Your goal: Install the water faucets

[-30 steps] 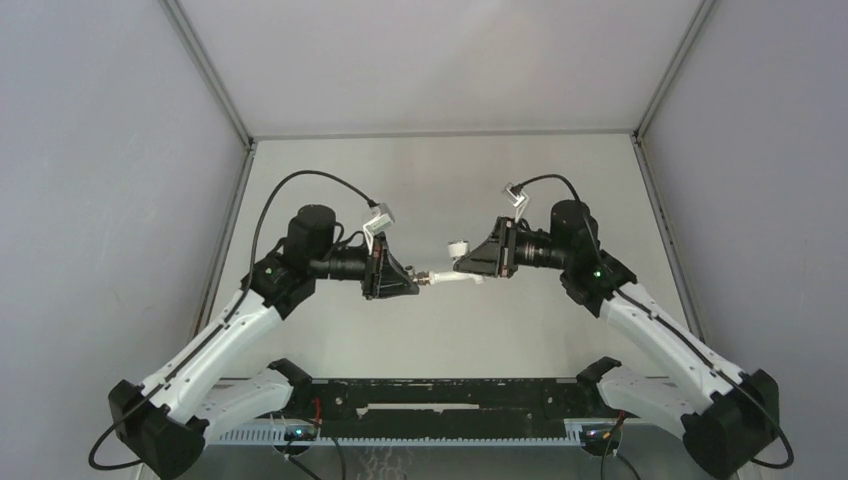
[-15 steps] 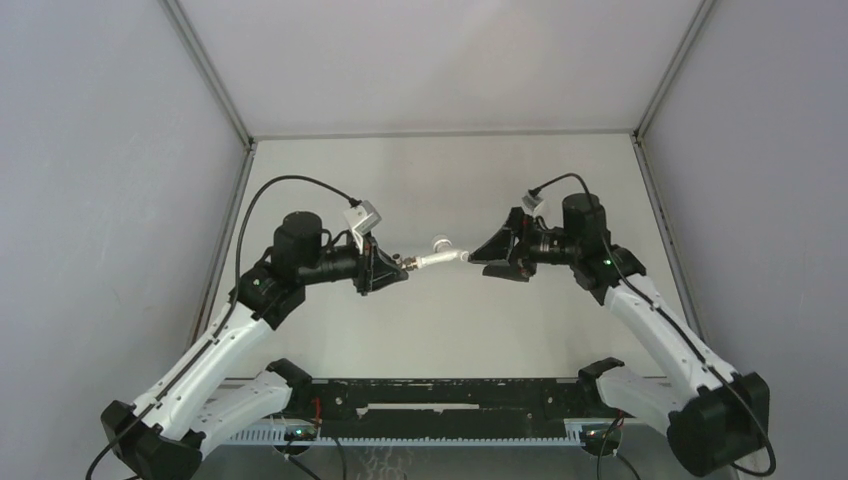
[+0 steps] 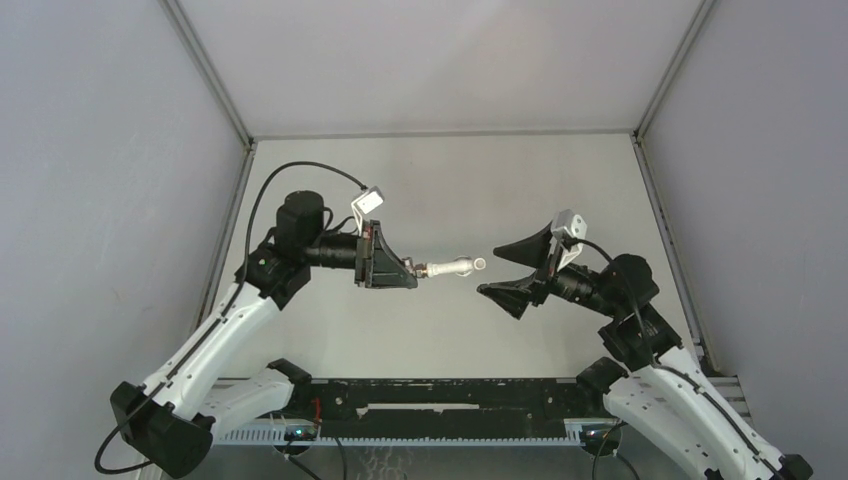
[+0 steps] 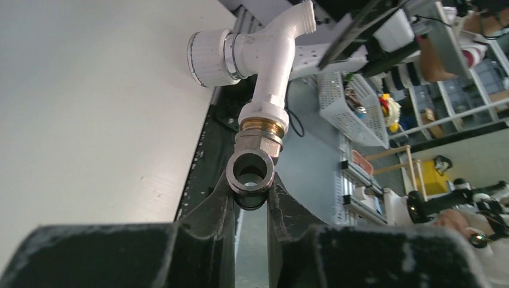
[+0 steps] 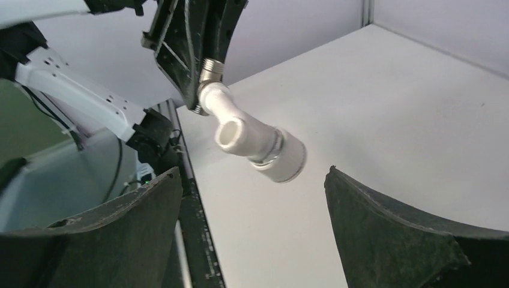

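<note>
Pale tabletop (image 3: 450,190); white angled plastic tap (image 4: 268,66) atop brass-collared grey metal fitting (image 4: 258,141)

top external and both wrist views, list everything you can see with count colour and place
white tap piece: 1, white, in the air above mid-table, between the two pincers, joined to the fitting
grey metal fitting: 1, grey with a brass collar, clamped in the left pincer, carrying the tap
table: 1, pale grey, under both arms
enclosure walls: 3, grey, left, right and far side of the table
mounting rail: 1, black, near edge between the arm bases
perforated basket: 1, white, beyond the table in the left wrist view
left pincer: 1, black, shut on the grey metal fitting
right pincer: 1, black, open, facing the tap's free end, not touching it
</note>
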Robot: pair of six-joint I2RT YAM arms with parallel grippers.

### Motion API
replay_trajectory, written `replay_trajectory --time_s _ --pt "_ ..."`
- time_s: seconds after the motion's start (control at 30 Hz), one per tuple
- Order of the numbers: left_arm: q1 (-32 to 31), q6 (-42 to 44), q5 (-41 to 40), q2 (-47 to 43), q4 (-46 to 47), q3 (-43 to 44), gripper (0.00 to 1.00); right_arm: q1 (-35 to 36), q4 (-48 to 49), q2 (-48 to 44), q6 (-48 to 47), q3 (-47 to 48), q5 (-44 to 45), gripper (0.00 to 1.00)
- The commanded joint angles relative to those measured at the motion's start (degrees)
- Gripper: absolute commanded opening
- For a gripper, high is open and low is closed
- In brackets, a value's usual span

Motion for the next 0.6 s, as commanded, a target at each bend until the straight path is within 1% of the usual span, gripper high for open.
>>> replay_trajectory --time_s 0.0,0.23,0.4,0.5,0.57 --pt "0.3 -8.5 7.6 -0.9 6.6 5.8 0.0 0.7 8.3 2.4 -9.8 0.4 -1.3 0.94" --pt "0.3 -9.9 8.5 -0.2 6.6 5.6 0.0 1.5 18.2 9.5 -11.0 0.4 -11.9 0.95" --pt "0.3 -9.8 7.3 -0.3 6.5 5.9 0.0 2.0 26.3 14.8 -6.6 1.5 -14.9 0.94" --pt "0.4 -7.9 5.2 -0.5 5.3 6.6 0.0 2.0 24.9 17.0 -3.4 3.8 -18.9 0.92" --pt "0.4 -5.1 2.6 -0.2 2.0 7.9 0.0 2.0 22.3 18.2 -1.6 5.5 -20.2 0.9"
